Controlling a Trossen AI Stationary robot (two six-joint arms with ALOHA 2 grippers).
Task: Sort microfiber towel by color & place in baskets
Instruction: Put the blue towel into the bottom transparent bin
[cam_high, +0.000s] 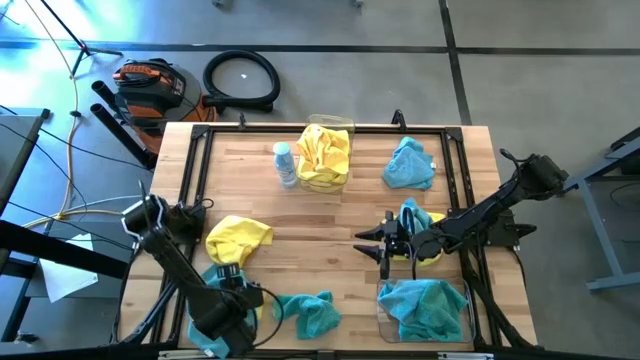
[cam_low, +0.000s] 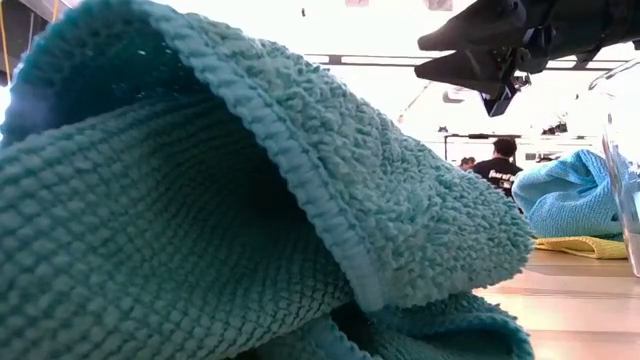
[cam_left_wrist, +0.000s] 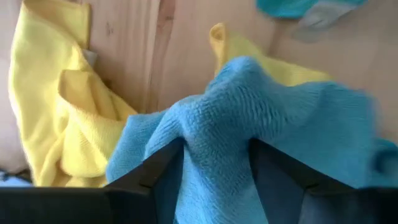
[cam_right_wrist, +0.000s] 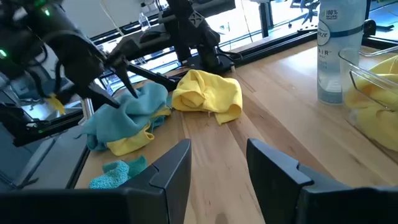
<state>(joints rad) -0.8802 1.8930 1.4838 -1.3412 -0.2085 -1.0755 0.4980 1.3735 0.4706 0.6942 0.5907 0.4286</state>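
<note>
While the left gripper (cam_high: 232, 272) is hovering over the mixed heap at the near-left corner of the table (cam_high: 340, 215), its two dark fingers (cam_left_wrist: 158, 171) are standing spread on either side of a raised fold of a teal towel (cam_left_wrist: 261, 118), straddling it without pinching it yet. Under and beside that fold a yellow towel (cam_left_wrist: 62, 118) is lying on the wood, touching the teal one. Farther along the near edge from the heap, toward the middle, another teal towel (cam_high: 307, 311) is lying loose. A crumpled yellow one (cam_high: 238, 238) is sitting just behind the heap.

Across the table from the heap, the right gripper (cam_high: 385, 243) is hanging above bare wood with its fingers (cam_right_wrist: 171, 168) parted and nothing between them. Next to it a teal-and-yellow pair (cam_high: 415, 228) is lying. Nearer the front edge, a clear basket (cam_high: 382, 298) is already holding teal cloth. At the far side, a second basket (cam_high: 344, 122) is holding yellow cloth beside a small bottle (cam_high: 285, 163), and one more teal towel (cam_high: 409, 164) is lying at the far right.

These cloths look light, limp and nubby, so they are probably going to drape and sag from any grip, and the pile may be snagging its neighbour. Taking hold at the crest of the raised fold seems best, pinching only the teal layer so the yellow one underneath is not dragged along.
</note>
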